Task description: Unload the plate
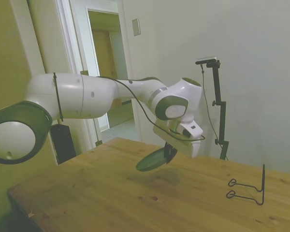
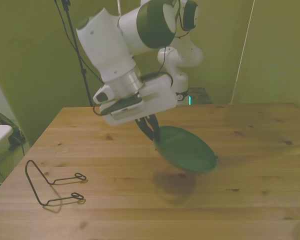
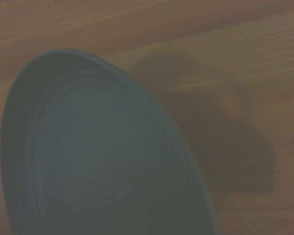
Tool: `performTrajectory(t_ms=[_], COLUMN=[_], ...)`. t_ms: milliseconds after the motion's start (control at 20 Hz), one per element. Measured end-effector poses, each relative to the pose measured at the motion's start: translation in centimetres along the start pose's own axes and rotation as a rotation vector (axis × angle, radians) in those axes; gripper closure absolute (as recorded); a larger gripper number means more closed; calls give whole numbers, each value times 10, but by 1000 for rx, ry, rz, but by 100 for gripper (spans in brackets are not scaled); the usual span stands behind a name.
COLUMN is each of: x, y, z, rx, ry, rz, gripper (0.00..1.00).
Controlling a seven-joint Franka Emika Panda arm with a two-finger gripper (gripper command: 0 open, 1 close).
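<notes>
The white arm reaches low over the wooden table (image 2: 250, 125), wrist tipped downward, its gripper (image 2: 151, 127) with dark fingers pinched on the rim of the dark-green plate (image 2: 186, 149). The plate hangs tilted in the air above the tabletop (its shadow lies just beneath), round, shallow and smooth with faint concentric rings. A thin black wire stand (image 2: 50, 185) sits well apart, toward the front view's left.
</notes>
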State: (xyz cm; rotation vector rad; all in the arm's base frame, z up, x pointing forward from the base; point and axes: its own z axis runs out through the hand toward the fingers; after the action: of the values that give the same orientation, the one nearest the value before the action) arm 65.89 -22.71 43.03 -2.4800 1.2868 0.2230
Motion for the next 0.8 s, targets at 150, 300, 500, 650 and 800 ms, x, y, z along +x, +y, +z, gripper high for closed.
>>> performTrajectory(t_ms=[150, 300, 500, 650, 800], x=[9, 15, 22, 24, 24], y=[6, 14, 22, 25, 25], z=[16, 27, 38, 44, 46], rx=[-21, -45, -96, -115, -120], ry=[-14, -14, 2, 7, 11], rz=[-7, -4, -3, -4, -6], gripper=[100, 100, 0, 0, 0])
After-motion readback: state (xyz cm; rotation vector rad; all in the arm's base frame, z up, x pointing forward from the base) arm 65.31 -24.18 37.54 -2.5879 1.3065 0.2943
